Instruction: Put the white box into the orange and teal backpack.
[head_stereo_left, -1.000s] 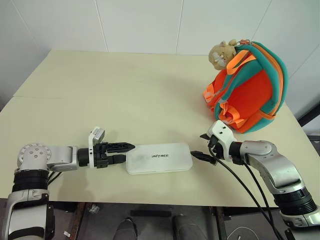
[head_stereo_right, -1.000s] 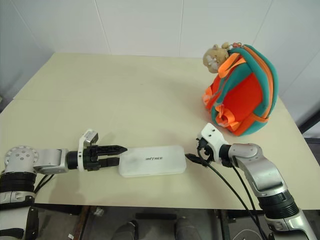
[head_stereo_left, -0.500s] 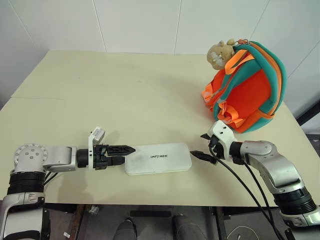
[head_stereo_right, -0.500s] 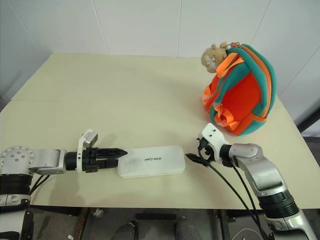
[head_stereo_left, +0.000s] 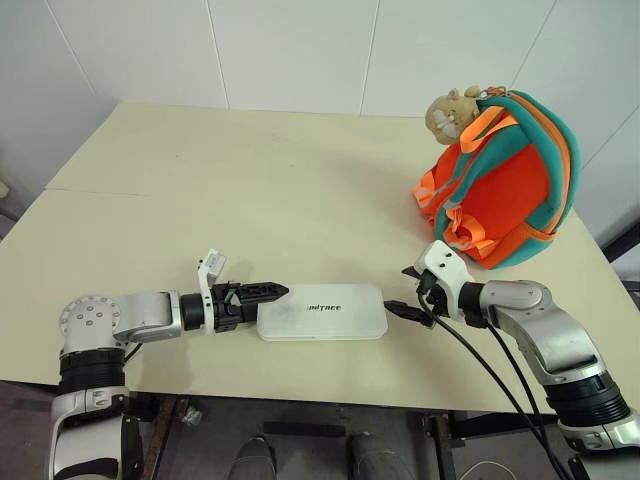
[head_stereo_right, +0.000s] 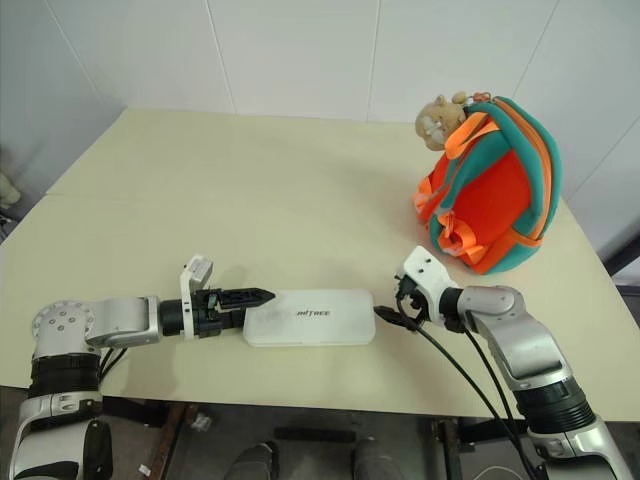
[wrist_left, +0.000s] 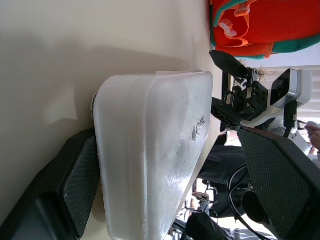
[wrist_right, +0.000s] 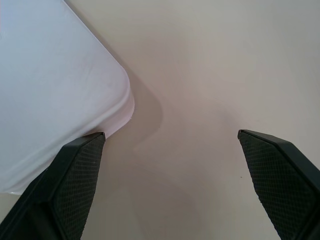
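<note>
The white box (head_stereo_left: 322, 312) lies flat near the table's front edge, lettering up. My left gripper (head_stereo_left: 270, 297) is open at the box's left end, and in the left wrist view the box (wrist_left: 150, 150) sits between its two fingers, close to one finger (wrist_left: 75, 185) and well apart from the other. At the box's right end my right gripper (head_stereo_left: 402, 292) is open and level with the table. A box corner (wrist_right: 60, 90) lies beside one of its fingers (wrist_right: 75, 170). The orange and teal backpack (head_stereo_left: 505, 180) stands upright at the far right, with a beige plush toy (head_stereo_left: 452, 110) on top.
The cream table (head_stereo_left: 250, 180) stretches bare to the left and behind the box. Its front edge runs just below both grippers. Black cables (head_stereo_left: 480, 370) hang from my right wrist over that edge. White wall panels stand behind the table.
My left gripper has slid a little to the right, further over the box's left end. The right arm and the box have stayed put. The head view has shifted slightly.
</note>
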